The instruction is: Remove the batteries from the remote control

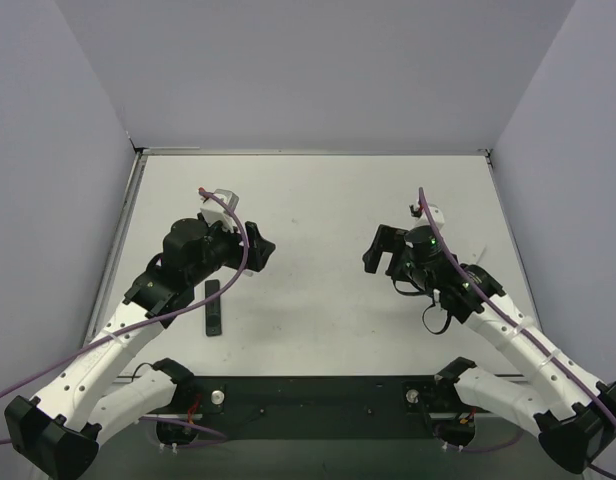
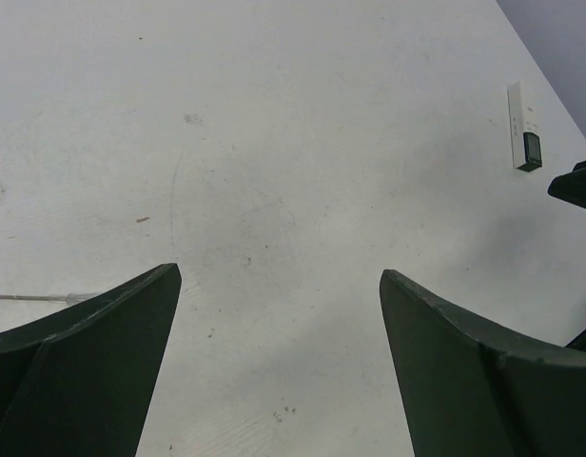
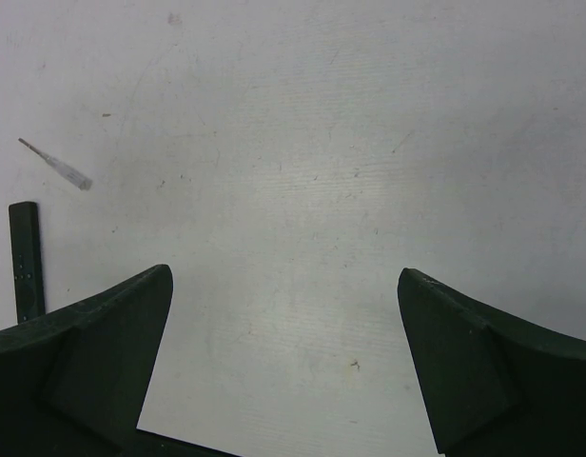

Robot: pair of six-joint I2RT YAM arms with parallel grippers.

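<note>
Remote control (image 1: pixel 214 308) lies flat on the white bench (image 1: pixel 318 190) at the lower left of the top view, a slim black bar with its long axis running up and down the frame, just beside the left arm (image 1: pixel 178 255) and apart from both sets of jaws. From the right wrist it shows again at the left edge (image 3: pixel 26 259), with faint small marks along its face; its lower end is cut off behind the dark finger (image 3: pixel 93 343). Which face is up, and whether a battery slot shows, is too small to tell; no green battery can be made out. Left jaws stand wide open over bare bench with nothing between them, and the right jaws are likewise spread wide and hold nothing. A white stick (image 2: pixel 524 138) with a dark end lies at the upper right of the left wrist view, and a thin, possibly clear sliver (image 3: pixel 55 164) at the upper left of the right wrist view.
</note>
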